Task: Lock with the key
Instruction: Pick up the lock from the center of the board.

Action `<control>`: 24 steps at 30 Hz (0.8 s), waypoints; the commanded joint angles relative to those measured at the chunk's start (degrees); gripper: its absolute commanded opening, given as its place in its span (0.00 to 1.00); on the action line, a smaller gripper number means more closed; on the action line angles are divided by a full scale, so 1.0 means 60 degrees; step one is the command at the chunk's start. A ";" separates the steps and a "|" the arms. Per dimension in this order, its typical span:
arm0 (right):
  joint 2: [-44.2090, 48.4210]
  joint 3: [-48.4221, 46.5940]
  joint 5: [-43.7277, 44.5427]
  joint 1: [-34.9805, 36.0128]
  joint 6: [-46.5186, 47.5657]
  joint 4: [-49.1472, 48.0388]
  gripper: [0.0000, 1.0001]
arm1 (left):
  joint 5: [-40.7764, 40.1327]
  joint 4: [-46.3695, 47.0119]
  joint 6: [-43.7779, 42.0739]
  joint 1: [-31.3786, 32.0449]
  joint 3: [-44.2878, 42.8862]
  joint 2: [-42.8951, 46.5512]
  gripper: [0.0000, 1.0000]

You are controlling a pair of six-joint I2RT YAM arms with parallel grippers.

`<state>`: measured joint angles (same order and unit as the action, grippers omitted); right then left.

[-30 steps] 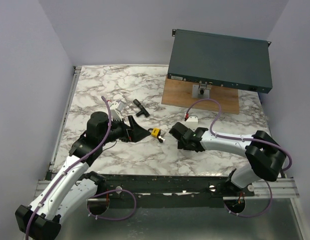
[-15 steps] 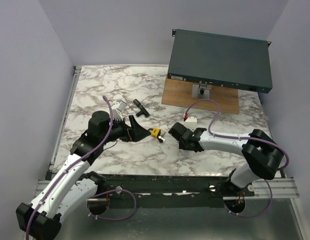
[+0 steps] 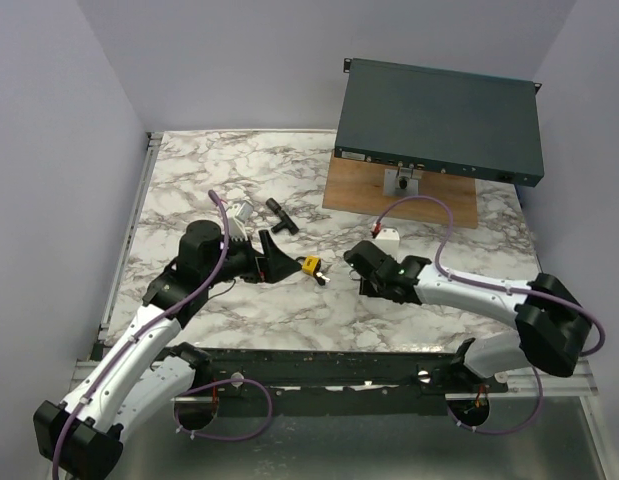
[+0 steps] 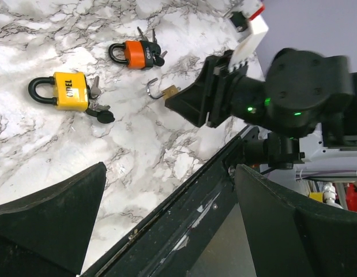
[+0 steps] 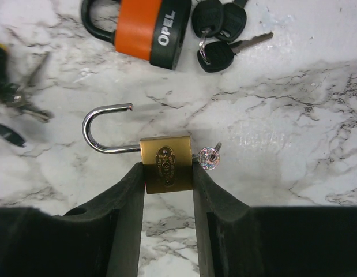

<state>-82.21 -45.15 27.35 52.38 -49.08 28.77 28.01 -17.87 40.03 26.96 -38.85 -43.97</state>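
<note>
A small brass padlock (image 5: 165,163) lies on the marble with its steel shackle (image 5: 103,130) swung open to the left. A silver key (image 5: 209,156) sticks out of its right end. My right gripper (image 5: 166,176) is shut on the padlock body, one black finger pressed on each side. In the left wrist view the same padlock (image 4: 168,91) shows just ahead of the right gripper (image 4: 192,105). My left gripper (image 3: 273,262) hangs open over the table, empty, beside a yellow padlock (image 3: 310,266).
An orange padlock (image 5: 148,29) with black-headed keys (image 5: 218,34) lies beyond the brass one. The yellow padlock (image 4: 68,91) has its own keys. A black T-piece (image 3: 281,216), a white plug (image 3: 386,237), a wooden board (image 3: 409,205) and a dark box (image 3: 439,120) sit farther back.
The right gripper's jaws have closed onto the brass padlock, and that arm's elbow has swung out to the right. The left arm has barely moved.
</note>
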 commanded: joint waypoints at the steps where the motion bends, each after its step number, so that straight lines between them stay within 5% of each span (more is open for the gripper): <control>1: 0.1109 -0.0380 -0.0512 -0.0050 0.0600 -0.0073 0.01 | 0.0313 0.0172 -0.0613 0.0120 -0.0383 -0.0083 0.90; 11: 0.2911 -0.1568 -0.3081 -0.0050 0.2363 -0.0502 0.01 | -0.0173 -0.1208 -0.3589 0.1572 -0.3045 -0.0420 0.88; 24: 0.3304 -0.3775 -0.6208 -0.0055 0.3184 0.0296 0.01 | 0.2335 -0.2088 -0.6124 0.2194 -0.5345 -0.2017 0.83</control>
<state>-64.05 -64.88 -2.61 52.36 -32.10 29.30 34.72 -25.91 9.98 38.92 -67.48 -53.98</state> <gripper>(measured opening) 0.359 0.841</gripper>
